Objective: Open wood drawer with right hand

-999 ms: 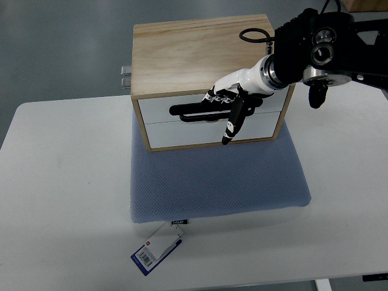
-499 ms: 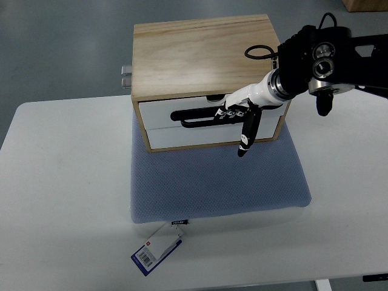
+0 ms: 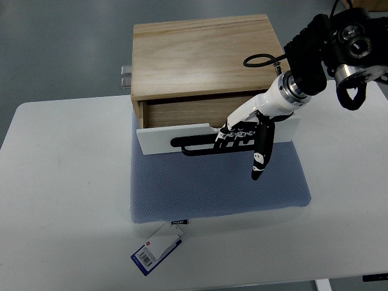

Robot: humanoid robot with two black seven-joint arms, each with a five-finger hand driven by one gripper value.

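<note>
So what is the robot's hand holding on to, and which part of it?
The right hand holds the top wood drawer by its black handle, fingers curled around the bar near its right end.

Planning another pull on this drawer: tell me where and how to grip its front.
Grip the black bar handle on the white drawer front, from the front, fingers hooked over the bar. It runs lengthwise and stands off the panel, leaving a gap. The right hand already holds it so.
</note>
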